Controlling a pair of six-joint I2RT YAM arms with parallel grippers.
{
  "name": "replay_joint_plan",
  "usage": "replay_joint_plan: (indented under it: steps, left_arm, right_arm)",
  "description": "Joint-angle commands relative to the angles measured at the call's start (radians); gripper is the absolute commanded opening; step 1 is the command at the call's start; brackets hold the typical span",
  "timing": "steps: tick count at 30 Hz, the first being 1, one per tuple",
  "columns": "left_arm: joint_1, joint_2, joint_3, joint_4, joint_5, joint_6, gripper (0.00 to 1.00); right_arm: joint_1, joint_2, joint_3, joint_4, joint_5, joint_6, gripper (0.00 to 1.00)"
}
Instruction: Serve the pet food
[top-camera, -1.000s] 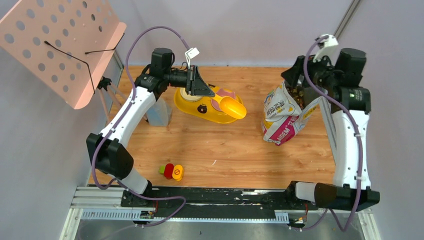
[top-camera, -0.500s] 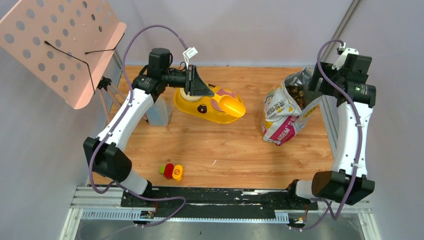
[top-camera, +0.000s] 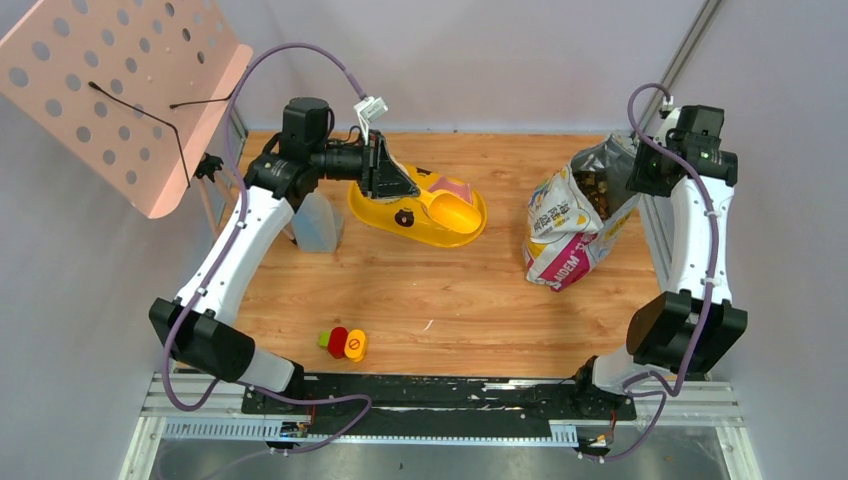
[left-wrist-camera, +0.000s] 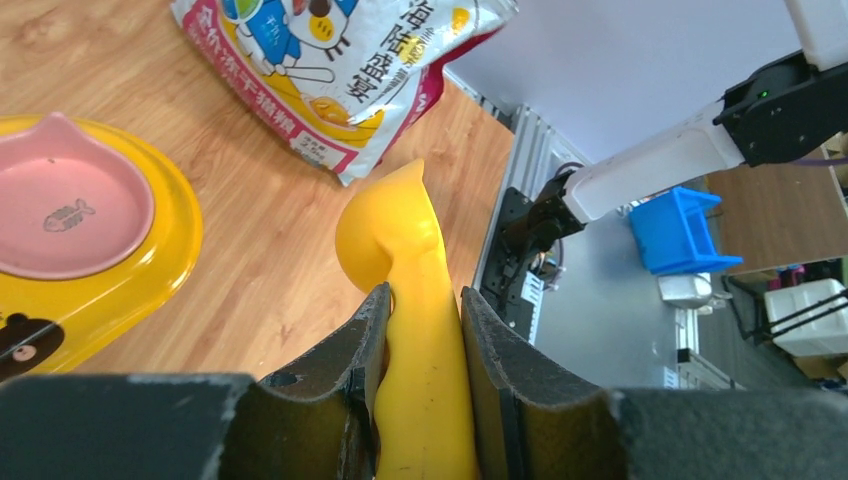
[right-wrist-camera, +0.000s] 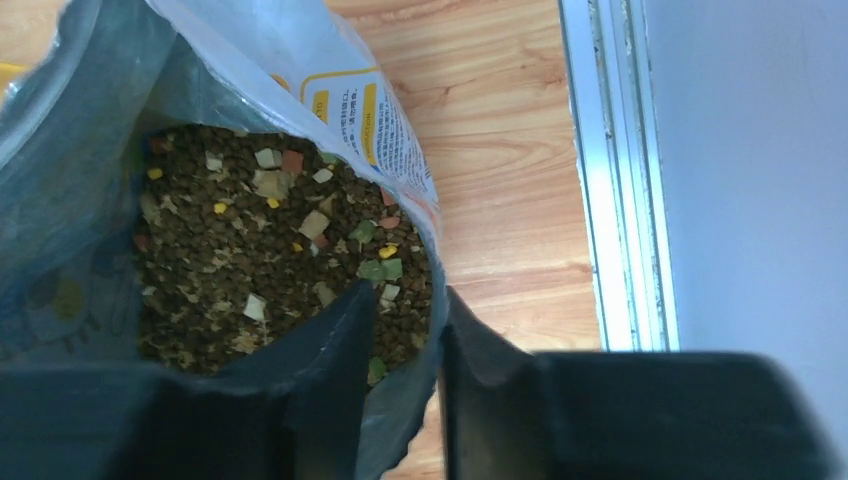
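Note:
The pet food (right-wrist-camera: 250, 260) is dark kibble with pale, green and yellow bits, lying inside the open foil bag (top-camera: 565, 235) at the right; it also shows at the bag's mouth as pet food (top-camera: 592, 190). My right gripper (right-wrist-camera: 408, 295) straddles the bag's right rim (right-wrist-camera: 430, 240), one finger inside and one outside, with a gap still showing beside the foil. From above, the right gripper (top-camera: 645, 175) sits at the bag's right edge. My left gripper (left-wrist-camera: 422, 295) is shut on the handle of the yellow scoop (left-wrist-camera: 400, 240), held above the yellow feeder (top-camera: 400, 222).
The feeder holds a pink bowl (left-wrist-camera: 70, 210). A bluish translucent container (top-camera: 318, 225) stands left of it. A small red, yellow and green toy (top-camera: 343, 343) lies near the front. A pink perforated stand (top-camera: 120, 90) overhangs the back left. A metal rail (right-wrist-camera: 610, 200) borders the right edge.
The right arm drew back from over the bag to its right rim, and its jaws narrowed around the foil. The left gripper shifted slightly left with the scoop.

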Motion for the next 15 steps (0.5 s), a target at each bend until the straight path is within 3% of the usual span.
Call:
replay_joint_plan:
  steps: [1, 2, 3, 9, 15]
  left_arm:
    - [-0.005, 0.001, 0.101, -0.086, -0.054, 0.127, 0.0]
    - [-0.005, 0.004, 0.127, -0.108, -0.065, 0.152, 0.0]
    - [-0.005, 0.006, 0.147, -0.115, -0.068, 0.169, 0.0]
    - [-0.03, -0.009, 0.201, -0.045, -0.081, 0.162, 0.0]
    - [-0.097, 0.063, 0.326, 0.007, -0.109, 0.146, 0.0]
  right_arm:
    - [-0.006, 0.042, 0.108, 0.007, -0.063, -0.045, 0.12]
    - [-0.006, 0.05, 0.144, 0.007, -0.083, -0.061, 0.03]
    - [-0.004, 0.06, 0.184, 0.006, -0.11, -0.081, 0.0]
    - [0.072, 0.067, 0.366, 0.01, -0.225, -0.179, 0.0]
    - [0.283, -0.013, 0.305, 0.036, -0.214, -0.246, 0.0]
